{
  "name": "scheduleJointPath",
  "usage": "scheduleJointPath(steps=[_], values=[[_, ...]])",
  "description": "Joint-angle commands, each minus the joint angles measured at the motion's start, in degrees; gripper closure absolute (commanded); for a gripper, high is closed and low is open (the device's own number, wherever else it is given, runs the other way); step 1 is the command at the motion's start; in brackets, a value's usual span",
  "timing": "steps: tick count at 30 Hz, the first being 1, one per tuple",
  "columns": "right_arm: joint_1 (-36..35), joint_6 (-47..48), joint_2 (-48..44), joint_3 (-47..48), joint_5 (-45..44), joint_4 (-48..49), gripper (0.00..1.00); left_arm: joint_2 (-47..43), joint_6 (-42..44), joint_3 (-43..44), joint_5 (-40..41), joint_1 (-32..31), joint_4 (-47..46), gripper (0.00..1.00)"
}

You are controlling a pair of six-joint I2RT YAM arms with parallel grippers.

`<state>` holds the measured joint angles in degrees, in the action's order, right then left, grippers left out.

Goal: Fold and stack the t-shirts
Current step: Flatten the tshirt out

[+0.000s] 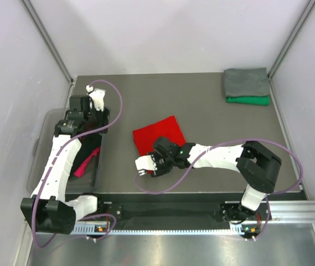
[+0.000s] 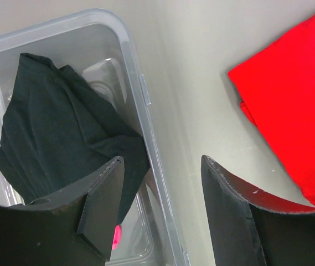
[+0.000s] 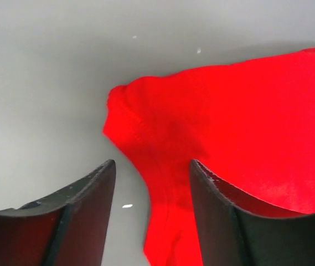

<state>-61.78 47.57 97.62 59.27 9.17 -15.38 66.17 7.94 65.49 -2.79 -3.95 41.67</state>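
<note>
Mid-worktop (image 1: 218,130) lies the red t-shirt (image 1: 158,134), folded square. Far right of it, a folded grey t-shirt (image 1: 246,81) tops a green t-shirt (image 1: 248,100). The right gripper (image 3: 151,166) hangs wide and empty at its near-left corner. Left of it, the left gripper (image 2: 161,162), wide and empty, hangs over the plastic tub's (image 2: 140,94) rim. Inside lie a crumpled black t-shirt (image 2: 57,122) and a magenta t-shirt (image 1: 85,163).

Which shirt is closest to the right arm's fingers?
The red t-shirt, lying mid-table right by those fingers. The grey shirt and green shirt sit stacked in the far corner.
</note>
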Motion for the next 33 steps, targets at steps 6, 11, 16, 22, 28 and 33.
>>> scheduleJointPath(steps=[6, 11, 16, 22, 28, 33], values=[[-1.41, -0.20, 1.35, 0.24, -8.19, 9.92, 0.74, -1.31, -0.82, 0.25, -1.17, 0.78, -0.36, 0.37], [-1.41, -0.38, -1.29, 0.50, -10.84, 10.37, 1.00, -1.22, -0.74, 0.25, -1.43, 0.96, -0.27, 0.37], [-0.45, 1.65, -7.88, 4.71, -16.28, 5.81, 1.00, -0.43, -0.04, 0.33, -3.18, 0.87, -0.45, 0.37], [10.78, 3.05, -14.21, 19.11, -18.75, -2.19, 1.00, 4.04, 2.34, 3.58, -6.87, 0.78, -0.98, 0.39], [28.01, 4.19, -18.43, 25.46, -16.46, -2.47, 1.00, 9.92, 5.32, 9.21, -15.31, -2.97, 0.86, 0.43], [38.48, 1.56, -21.24, 16.27, -14.26, -0.63, 1.00, 15.38, 12.52, 9.48, -8.03, -17.74, 3.07, 0.46]])
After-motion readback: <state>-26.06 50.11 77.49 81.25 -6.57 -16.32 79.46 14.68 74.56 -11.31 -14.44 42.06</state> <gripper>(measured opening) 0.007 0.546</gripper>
